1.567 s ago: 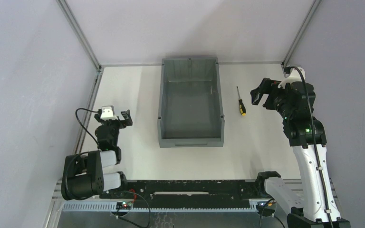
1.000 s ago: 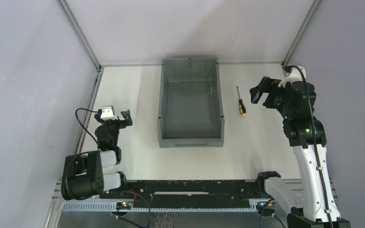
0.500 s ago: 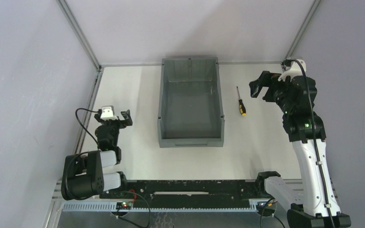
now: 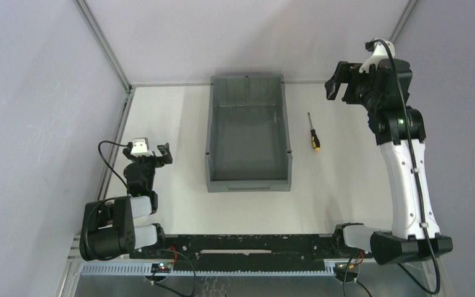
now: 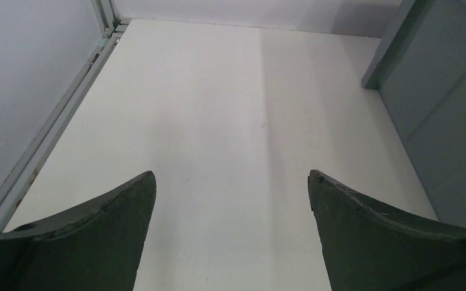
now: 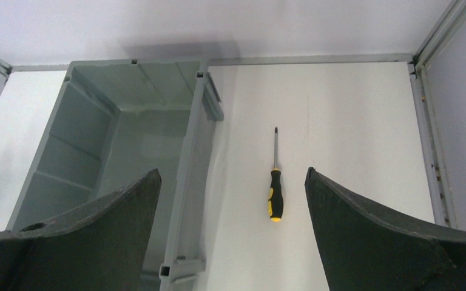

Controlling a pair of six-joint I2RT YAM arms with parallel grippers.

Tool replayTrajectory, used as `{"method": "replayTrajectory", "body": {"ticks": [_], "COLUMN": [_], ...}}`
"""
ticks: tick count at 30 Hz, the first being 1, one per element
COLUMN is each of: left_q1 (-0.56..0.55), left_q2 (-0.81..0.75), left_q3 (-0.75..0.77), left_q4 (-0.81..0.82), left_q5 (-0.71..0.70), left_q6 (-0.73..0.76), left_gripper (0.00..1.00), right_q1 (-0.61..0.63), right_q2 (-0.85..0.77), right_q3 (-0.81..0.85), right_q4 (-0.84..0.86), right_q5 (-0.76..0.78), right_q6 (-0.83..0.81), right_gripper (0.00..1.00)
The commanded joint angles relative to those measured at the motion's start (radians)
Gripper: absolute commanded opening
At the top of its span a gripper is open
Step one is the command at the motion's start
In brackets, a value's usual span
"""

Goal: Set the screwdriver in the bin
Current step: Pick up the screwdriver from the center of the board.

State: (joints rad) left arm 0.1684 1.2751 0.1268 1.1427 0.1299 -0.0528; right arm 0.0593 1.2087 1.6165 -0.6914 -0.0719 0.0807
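Screwdriver (image 4: 313, 133) lies flat on desk (image 4: 340, 185), just right of bin (image 4: 209, 124), not touching it. Shaft points at far wall, black-and-yellow handle nearer. Bin sits mid-desk, open side up. Right hand (image 4: 339, 90) hangs high over far right of desk, fingers spread wide, gripping nothing; its wrist view frames screwdriver between them. Left hand (image 4: 161, 154) sits low at left, well apart from bin, fingers likewise spread, holding nothing.

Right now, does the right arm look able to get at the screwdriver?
Probably yes. The screwdriver lies alone on the table, right of the bin and apart from its wall. The open right gripper hangs raised nearby, facing it, with nothing between.
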Motion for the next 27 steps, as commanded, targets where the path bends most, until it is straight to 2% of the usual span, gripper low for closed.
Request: {"method": "replayTrajectory", "body": {"ticks": [1, 9, 14, 27], "left_q1": [-0.004, -0.004, -0.005, -0.004], "left_q2": [-0.013, -0.011, -0.012, -0.012], "left_q3": [0.013, 0.013, 0.013, 0.014], "left_q4": [0.027, 0.026, 0.027, 0.026], "left_q5": [-0.011, -0.012, -0.012, -0.012], "left_q6": [0.013, 0.013, 0.013, 0.014], "left_gripper": [1.00, 1.00, 1.00, 1.00], "right_q1": [-0.003, -0.003, -0.003, -0.003], "right_q2": [0.097, 0.294, 0.419, 0.565], "right_q3": [0.116, 0.312, 0.377, 0.247], "right_q4": [-0.106, -0.264, -0.354, -0.341], "right_q5": [0.024, 0.026, 0.049, 0.072], "right_q6": [-0.038, -0.037, -0.044, -0.040], "right_gripper": [0.96, 0.94, 0.92, 0.87]}}
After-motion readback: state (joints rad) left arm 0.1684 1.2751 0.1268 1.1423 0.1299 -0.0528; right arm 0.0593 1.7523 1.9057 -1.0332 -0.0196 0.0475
